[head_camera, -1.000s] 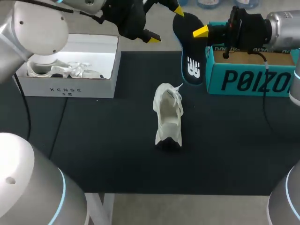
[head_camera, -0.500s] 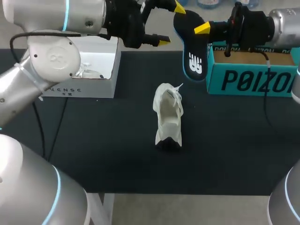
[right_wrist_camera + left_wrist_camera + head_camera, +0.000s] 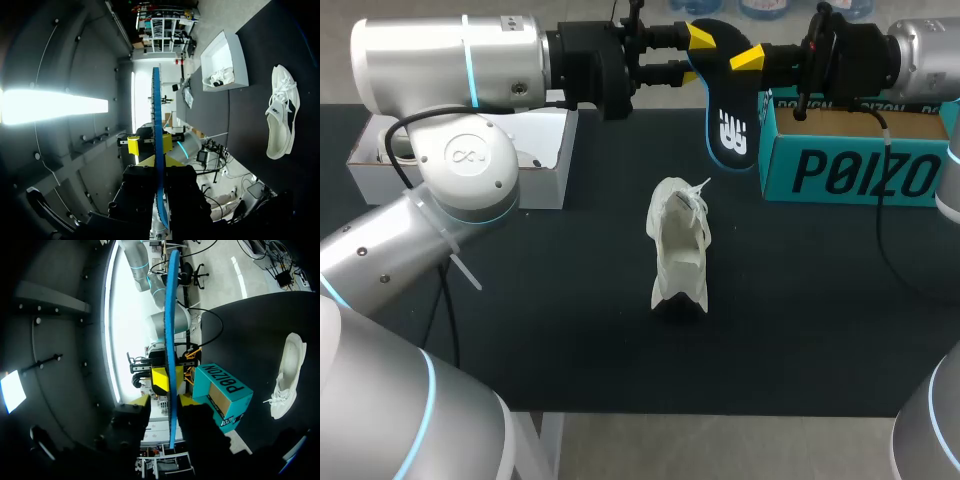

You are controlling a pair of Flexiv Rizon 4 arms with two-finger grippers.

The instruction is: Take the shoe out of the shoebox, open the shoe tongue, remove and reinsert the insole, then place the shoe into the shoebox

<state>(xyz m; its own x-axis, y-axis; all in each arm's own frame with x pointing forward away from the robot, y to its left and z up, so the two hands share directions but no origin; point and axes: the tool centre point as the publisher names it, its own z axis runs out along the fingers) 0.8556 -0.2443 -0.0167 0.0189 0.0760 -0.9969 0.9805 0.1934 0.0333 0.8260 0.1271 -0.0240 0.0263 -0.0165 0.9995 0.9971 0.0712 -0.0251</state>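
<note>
Between the fingers of the right gripper [image 3: 748,58] a dark insole [image 3: 730,120] is pinched near its upper end and hangs down above the tabletop [image 3: 540,300]. The right wrist view shows it edge-on as a thin blue line [image 3: 156,115] running out from that gripper [image 3: 159,170].

Facing it from the other side, the left gripper [image 3: 685,55] has its fingers spread, one on each side of the same upper end. In the left wrist view the insole's edge [image 3: 172,315] passes through the gap between the yellow tips without being clamped.

Below both grippers a white shoe [image 3: 680,250] rests on the tabletop. Beside the right fingers stands the open teal shoebox [image 3: 860,170]. Behind the left gripper sits a white box [image 3: 225,62] with another shoe [image 3: 217,77] in it.
</note>
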